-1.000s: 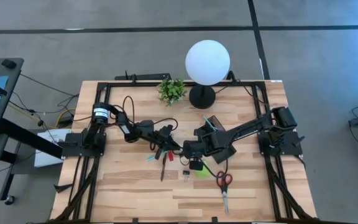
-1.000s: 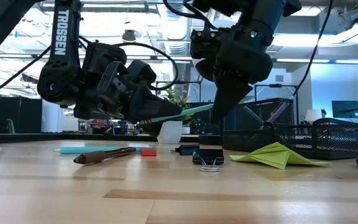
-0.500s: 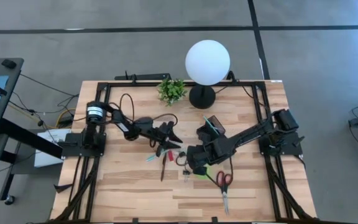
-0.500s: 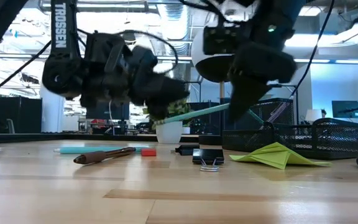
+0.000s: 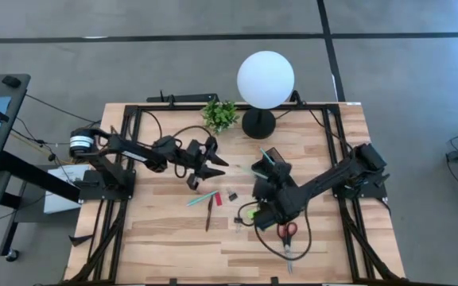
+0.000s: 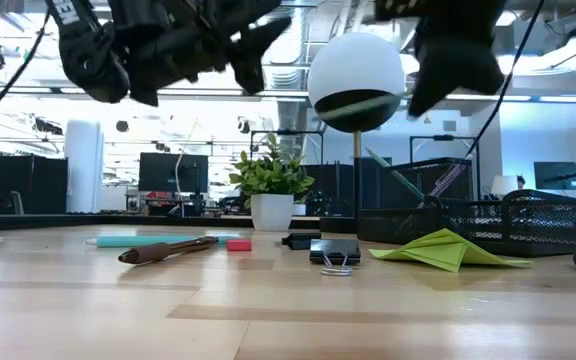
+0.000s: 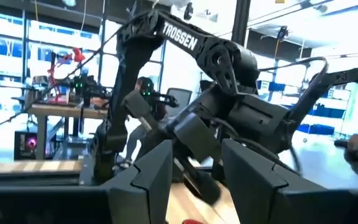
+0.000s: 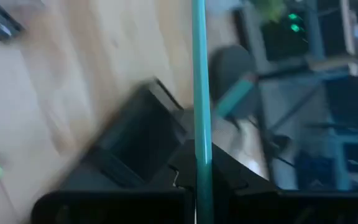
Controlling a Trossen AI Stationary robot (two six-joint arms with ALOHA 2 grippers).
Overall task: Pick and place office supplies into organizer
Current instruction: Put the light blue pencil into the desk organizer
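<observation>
My right gripper (image 5: 262, 208) is shut on a thin teal pen (image 6: 363, 100), raised over the table's middle, just in front of the black organizer (image 5: 273, 164). Another teal pen (image 5: 267, 156) sticks up out of the organizer. My left gripper (image 5: 210, 163) hangs open and high at the centre left, with nothing between its fingers (image 7: 160, 168). On the wood lie a third teal pen (image 5: 203, 199), a dark pen (image 5: 209, 216), a small red piece (image 5: 219, 200), black clips (image 6: 335, 262), the lime-green sticky pad (image 6: 448, 250) and the red-handled scissors (image 5: 286, 237). My right gripper pinches the teal pen's shaft (image 8: 199, 155) between its two fingers. The free length runs out ahead, past the fingertips. In the low view the pen hangs nearly level in front of the lamp's globe, lifted clear of the table, its free end toward the table's left.
A white globe lamp (image 5: 265, 79) on a black base and a small potted plant (image 5: 219, 115) stand at the far edge. Black frame rails (image 5: 133, 119) run along the table's sides. Bare wood lies along the near edge (image 5: 173, 254).
My left gripper has opened, let go of the teal pen and risen almost straight up. My right gripper has kept the pen, lifted it well above the table, turned, and gone toward the table's right.
</observation>
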